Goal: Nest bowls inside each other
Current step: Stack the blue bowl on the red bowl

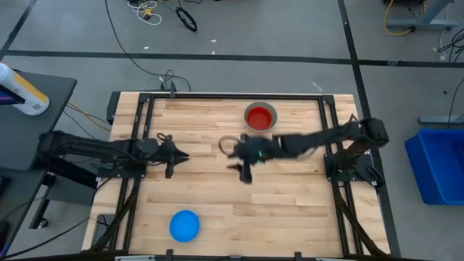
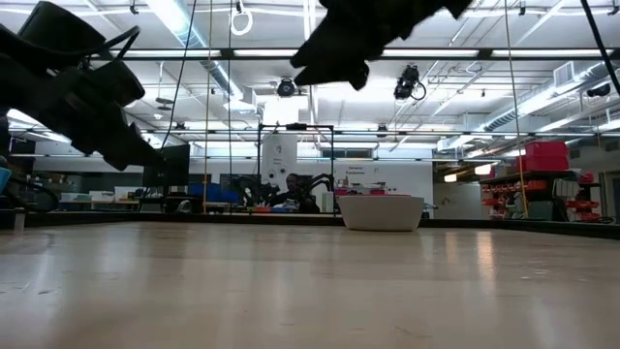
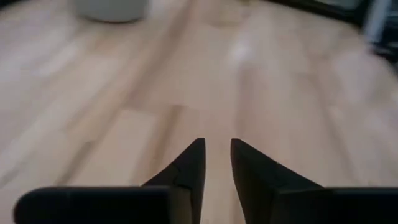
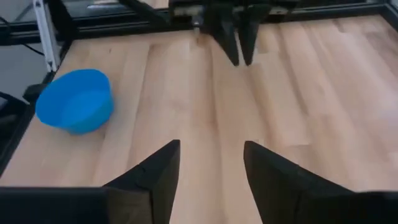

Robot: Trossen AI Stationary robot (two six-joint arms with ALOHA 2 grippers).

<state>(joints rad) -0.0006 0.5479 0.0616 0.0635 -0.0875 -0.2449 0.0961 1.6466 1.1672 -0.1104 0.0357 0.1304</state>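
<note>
Right gripper (image 4: 210, 163) spread, empty, above mid-table; left gripper (image 3: 216, 163) slightly parted, empty; red bowl (image 1: 259, 117) nested in grey bowl (image 1: 272, 111); light blue bowl (image 1: 184, 225) apart

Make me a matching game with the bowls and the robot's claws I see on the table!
Things:
1. red bowl
2. light blue bowl
3. right gripper
4. left gripper

Places or states:
A. alone near the table's front edge
B. sitting inside the grey bowl
C. fingers a little apart, empty, left of centre
D. fingers wide apart, empty, mid-table

Pairs: 1-B, 2-A, 3-D, 4-C
</note>
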